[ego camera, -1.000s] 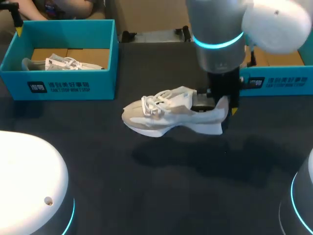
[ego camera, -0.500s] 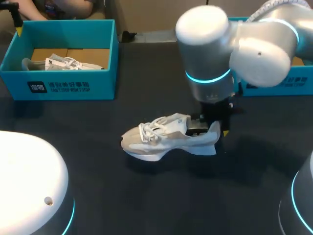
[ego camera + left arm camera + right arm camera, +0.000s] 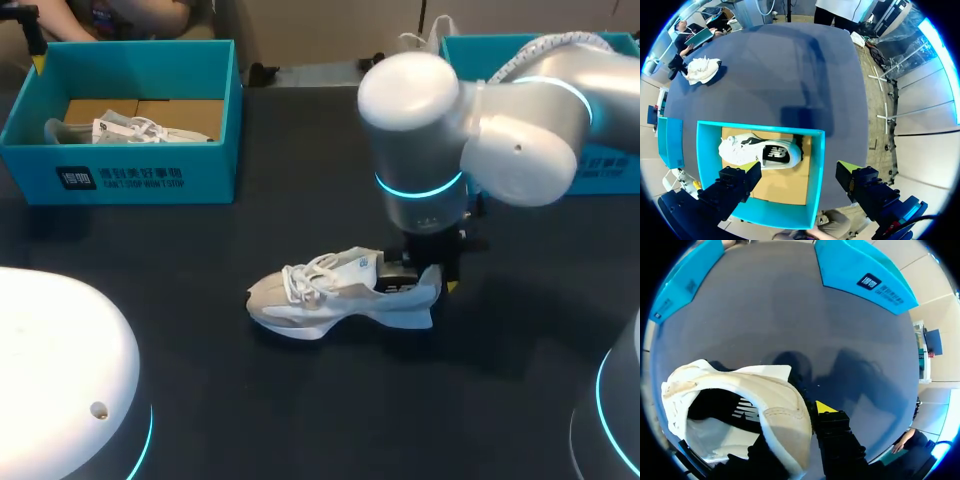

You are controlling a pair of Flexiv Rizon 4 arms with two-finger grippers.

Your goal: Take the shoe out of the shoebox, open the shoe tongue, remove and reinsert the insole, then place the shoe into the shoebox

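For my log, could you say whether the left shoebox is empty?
No, a white shoe lies inside that shoebox.

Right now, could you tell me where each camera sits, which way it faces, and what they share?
Head view: above and behind, looking down on the table; right arm enters from the right, right gripper at the heel of the shoe.
Left wrist view: on the left wrist, looking down into the shoebox with a second shoe; left gripper open.
Right wrist view: on the right wrist, looking along fingers clamped on the shoe's heel.
Shared: head and left wrist show the shoebox; head and right wrist the shoe.
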